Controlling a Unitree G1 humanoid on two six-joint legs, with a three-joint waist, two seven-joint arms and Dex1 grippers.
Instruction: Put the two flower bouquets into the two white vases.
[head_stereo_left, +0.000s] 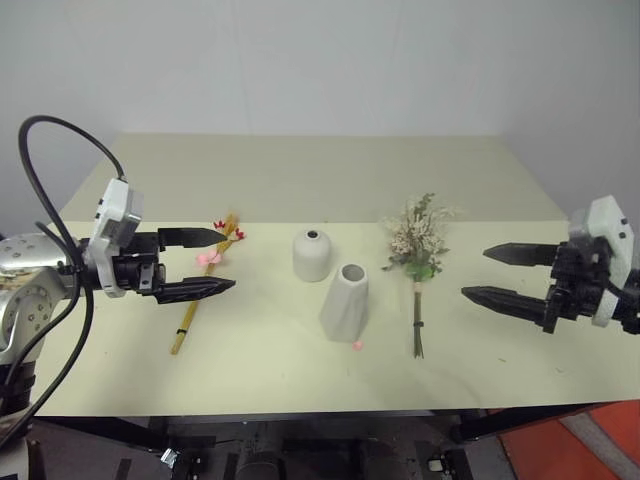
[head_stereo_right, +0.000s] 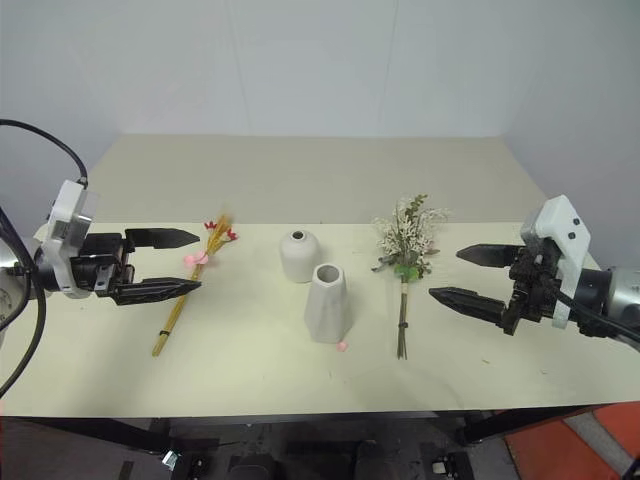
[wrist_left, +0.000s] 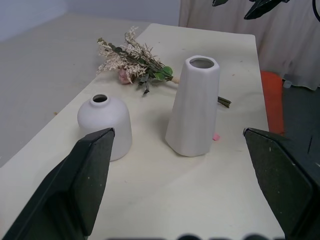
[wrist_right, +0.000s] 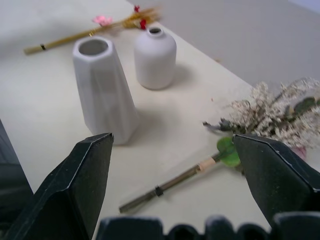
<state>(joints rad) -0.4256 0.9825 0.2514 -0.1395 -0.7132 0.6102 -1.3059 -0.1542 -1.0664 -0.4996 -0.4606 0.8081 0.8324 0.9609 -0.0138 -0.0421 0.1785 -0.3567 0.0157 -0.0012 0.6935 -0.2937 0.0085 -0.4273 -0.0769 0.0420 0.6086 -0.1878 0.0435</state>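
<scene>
While both hands, left hand (head_stereo_left: 208, 262) and right hand (head_stereo_left: 490, 273), are wide open and empty, the taller vase (head_stereo_left: 345, 302) could be toppled by a careless reach.

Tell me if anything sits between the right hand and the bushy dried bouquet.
Nothing visible does. The right hand hangs open beside the bushy bouquet, with only bare table between them. The two vases stand on the bouquet's far side.

The left tool (head_stereo_left: 205, 262) hides part of the yellow bouquet (head_stereo_left: 204, 287).
</scene>
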